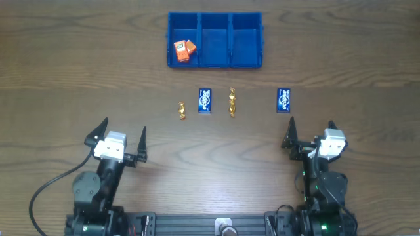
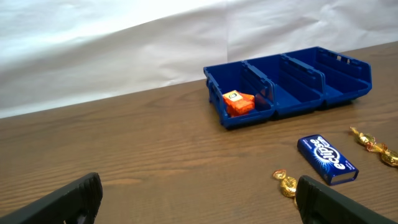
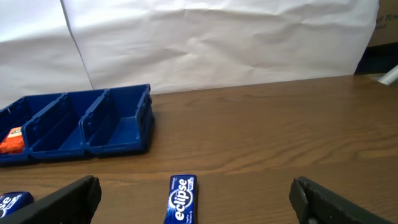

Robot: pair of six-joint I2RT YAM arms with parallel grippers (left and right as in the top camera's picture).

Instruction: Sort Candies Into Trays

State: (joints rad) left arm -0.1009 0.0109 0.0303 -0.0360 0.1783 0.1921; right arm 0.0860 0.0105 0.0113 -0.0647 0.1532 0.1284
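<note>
The wooden table (image 1: 65, 78) is stretching before a white backdrop. The blue tray (image 1: 256, 62) is sitting at twelve o'clock, orange candies (image 1: 184, 50) lying in its nine-o'clock compartment. Blue packs (image 1: 205, 100) and gold candies (image 1: 231, 102) are waiting mid-table, and the left tool (image 1: 125, 126) and right tool (image 1: 311, 122) are gaping open, ready to pick.

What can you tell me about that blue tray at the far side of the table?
The blue tray looks like moulded plastic: a long rectangular bin split by two dividers into three open-topped compartments side by side. It sits flat and level on the wooden table, toward the side away from the robot. Small orange candy packs, apparently two, lie in the compartment at the robot's left end. The middle and right compartments look bare. Nothing else touches it.
</note>
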